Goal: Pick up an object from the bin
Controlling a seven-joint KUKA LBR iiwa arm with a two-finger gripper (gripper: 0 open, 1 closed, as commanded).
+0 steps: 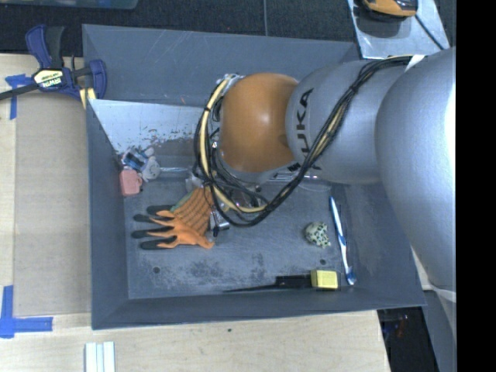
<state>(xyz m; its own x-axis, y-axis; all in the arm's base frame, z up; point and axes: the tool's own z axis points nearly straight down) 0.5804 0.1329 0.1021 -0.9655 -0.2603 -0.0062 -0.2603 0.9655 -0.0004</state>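
- Grey metal bin [108, 239] with a scuffed floor and sloping walls that let loose things settle inward. I see it from above and a little to one side.
- Gripper [215, 217]: low over the floor, left of centre, at the cuff end of an orange glove [174, 227]. From where I stand the wrist hides the jaws, so I cannot tell whether they are spread, pressed together or pinching the cuff.
- Glove: lies flat with its black tips pointing left and its cuff toward the arm. It is probably the thing to be picked, as nothing else lies under the tool.
- Orange cover [252, 122] and looped cables [208, 142]: wrist parts directly above the gripper, which is why the view is blocked.
- Arm [372, 107]: enters from the right and spans the bin's upper half.
- Outlying items: a pink block [130, 182] near the left wall, a speckled lump [316, 235] and a blue pen [339, 235] to the right, and a black stick with a yellow end [325, 280] along the front wall. All lie well apart from the gripper.
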